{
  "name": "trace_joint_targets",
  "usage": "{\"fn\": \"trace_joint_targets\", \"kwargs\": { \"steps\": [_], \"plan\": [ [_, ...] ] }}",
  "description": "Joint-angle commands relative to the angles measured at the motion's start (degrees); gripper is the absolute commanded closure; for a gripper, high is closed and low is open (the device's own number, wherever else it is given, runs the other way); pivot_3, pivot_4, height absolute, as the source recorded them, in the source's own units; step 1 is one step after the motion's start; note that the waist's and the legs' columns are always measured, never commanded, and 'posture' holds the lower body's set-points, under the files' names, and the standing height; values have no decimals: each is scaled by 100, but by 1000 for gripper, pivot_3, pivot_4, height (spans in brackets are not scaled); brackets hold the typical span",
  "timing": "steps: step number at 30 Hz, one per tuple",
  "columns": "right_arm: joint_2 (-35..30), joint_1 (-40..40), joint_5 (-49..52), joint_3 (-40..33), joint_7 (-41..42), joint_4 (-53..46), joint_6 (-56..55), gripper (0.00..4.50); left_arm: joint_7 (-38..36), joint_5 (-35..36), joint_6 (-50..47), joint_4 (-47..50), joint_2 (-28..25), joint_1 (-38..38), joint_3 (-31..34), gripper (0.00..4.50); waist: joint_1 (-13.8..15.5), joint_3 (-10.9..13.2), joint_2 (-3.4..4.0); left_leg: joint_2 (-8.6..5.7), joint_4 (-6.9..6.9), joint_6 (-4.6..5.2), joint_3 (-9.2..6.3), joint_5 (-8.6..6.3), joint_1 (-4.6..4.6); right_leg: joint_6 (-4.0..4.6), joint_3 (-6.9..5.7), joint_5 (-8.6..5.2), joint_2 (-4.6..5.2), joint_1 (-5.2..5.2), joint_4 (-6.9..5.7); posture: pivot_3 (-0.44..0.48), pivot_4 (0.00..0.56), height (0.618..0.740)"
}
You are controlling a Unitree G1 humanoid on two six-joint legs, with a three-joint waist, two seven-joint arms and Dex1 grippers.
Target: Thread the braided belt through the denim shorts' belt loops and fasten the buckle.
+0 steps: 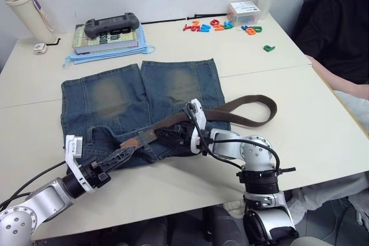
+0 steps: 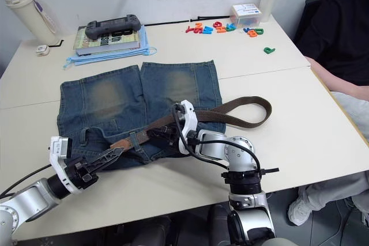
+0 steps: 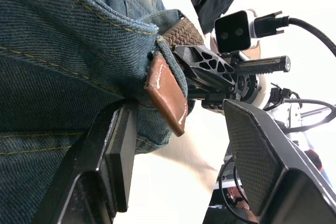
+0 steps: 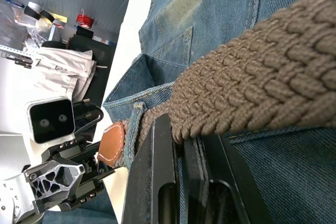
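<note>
White counter [image 1: 323, 125]: we see the denim shorts [image 1: 115, 99] lying flat, the braided belt [image 1: 242, 120] across their waistband. Our right gripper [image 1: 167, 135] has its fingers clamped on the belt; our left gripper [image 1: 130, 151] has its fingers apart beside the tan tip [image 3: 167, 94].

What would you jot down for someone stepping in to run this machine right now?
Left end effector: open, at the tan leather tip, not gripping it.
Right end effector: shut on the dark brown braided belt.
Blue denim shorts lie flat on the white table; the belt crosses the waistband, its rest curving right.
Done: tip has passed through one blue denim belt loop.
Left: remaining loops, then fastening the buckle, which I cannot make out.
</note>
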State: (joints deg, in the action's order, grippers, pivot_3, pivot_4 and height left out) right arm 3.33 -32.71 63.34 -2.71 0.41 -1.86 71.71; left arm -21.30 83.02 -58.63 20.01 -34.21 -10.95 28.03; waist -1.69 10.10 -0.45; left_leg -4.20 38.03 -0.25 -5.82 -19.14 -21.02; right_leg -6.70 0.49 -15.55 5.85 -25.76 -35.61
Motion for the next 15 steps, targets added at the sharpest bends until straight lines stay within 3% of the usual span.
{"fn": "trace_joint_targets", "kwargs": {
  "steps": [1, 3, 8, 15],
  "plan": [
    [79, 16, 26, 21, 87, -210, 48, 4500, -86, 163, 81, 98, -54, -65, 76, 1847, 0, 0, 0, 0, 0, 0, 0, 0, 0, 0, 0, 0, 0, 0, 0, 0, 150, 713],
    [80, 17, 13, 19, 92, -213, 53, 4500, -86, 184, 81, 74, -47, -80, 83, 2384, -2, 0, 0, 0, 0, 0, 0, 0, 0, 0, 0, 0, 0, 0, 0, 0, 150, 713],
    [90, 32, -25, 15, 98, -220, 59, 4500, -46, 289, 65, 89, -70, -146, 113, 4421, 1, 0, 0, 0, 0, 0, 0, 0, 0, 0, 0, 0, 1, 0, 0, 0, 150, 713],
    [97, 30, -85, 36, 142, -218, 56, 4500, 103, 399, 180, 258, -61, -125, 149, 4421, 2, 0, 0, 0, 0, 0, 0, 0, -1, 0, 0, 0, 1, 0, 0, 0, 150, 713]
  ]
}}
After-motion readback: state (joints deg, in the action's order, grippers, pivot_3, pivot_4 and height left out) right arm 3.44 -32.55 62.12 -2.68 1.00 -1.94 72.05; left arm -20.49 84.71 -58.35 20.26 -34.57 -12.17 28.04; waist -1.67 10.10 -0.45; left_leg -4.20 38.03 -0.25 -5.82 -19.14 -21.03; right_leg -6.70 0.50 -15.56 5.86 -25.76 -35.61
